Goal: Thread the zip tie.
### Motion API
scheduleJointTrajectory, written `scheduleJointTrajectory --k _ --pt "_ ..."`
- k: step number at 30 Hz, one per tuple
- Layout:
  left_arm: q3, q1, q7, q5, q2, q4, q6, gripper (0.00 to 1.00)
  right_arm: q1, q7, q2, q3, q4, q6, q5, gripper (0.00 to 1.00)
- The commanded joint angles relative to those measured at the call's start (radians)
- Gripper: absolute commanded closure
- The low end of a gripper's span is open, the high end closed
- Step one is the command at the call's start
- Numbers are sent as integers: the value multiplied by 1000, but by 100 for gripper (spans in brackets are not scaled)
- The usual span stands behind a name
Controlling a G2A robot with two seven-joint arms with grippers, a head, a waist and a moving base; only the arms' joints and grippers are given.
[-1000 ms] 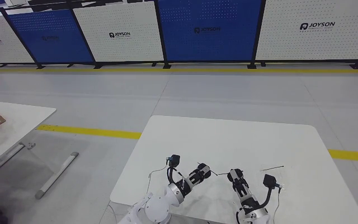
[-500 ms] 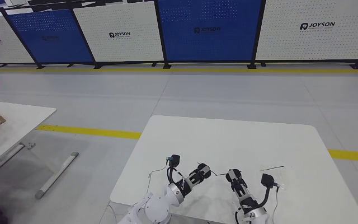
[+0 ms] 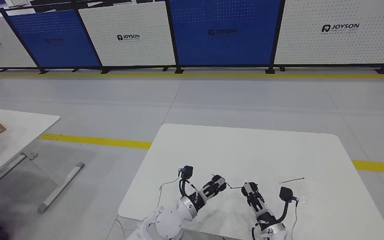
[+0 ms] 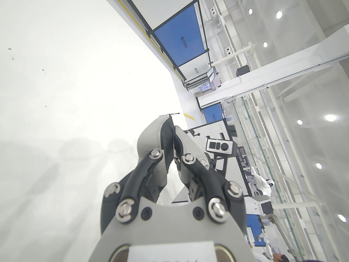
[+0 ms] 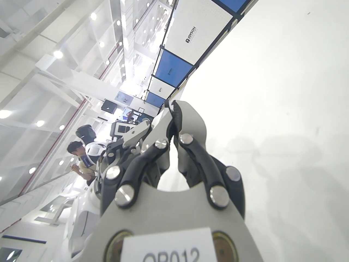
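Two thin black zip ties, one in each gripper, meet in the short gap between my two grippers above the near edge of the white table. My left gripper is shut on the middle part of one. In the left wrist view a short black piece of its zip tie sticks out crosswise at the closed tips of the left gripper. My right gripper faces it from the right and is also shut, with the other strand reaching its tips. In the right wrist view the pads of the right gripper are pressed together; what they pinch is barely visible.
A third black zip tie lies flat on the table to the right of my right arm. A small white scrap lies close to that arm. The far half of the table is bare. Blue and white partition panels stand across the floor.
My right gripper has shifted slightly left, toward the left gripper, narrowing the gap. The left arm has stayed put. Both grippers remain shut.
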State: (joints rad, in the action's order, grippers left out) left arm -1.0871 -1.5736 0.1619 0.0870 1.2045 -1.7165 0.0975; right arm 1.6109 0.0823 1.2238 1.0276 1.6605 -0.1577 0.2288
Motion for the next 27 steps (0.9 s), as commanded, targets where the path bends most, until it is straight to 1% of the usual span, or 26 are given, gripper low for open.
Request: scheduleJointTrajectory --k 1,11,18,27 --pt "0 0 0 0 0 0 0 100 0 -2 1 -1 0 0 -9 100" --pt "0 0 0 0 0 0 0 100 1 -1 2 1 0 0 -9 100" --pt "0 0 0 0 0 0 0 100 24 42 5 20 12 -16 0 100" --pt "0 0 0 0 0 0 0 100 30 19 9 27 17 -7 6 100"
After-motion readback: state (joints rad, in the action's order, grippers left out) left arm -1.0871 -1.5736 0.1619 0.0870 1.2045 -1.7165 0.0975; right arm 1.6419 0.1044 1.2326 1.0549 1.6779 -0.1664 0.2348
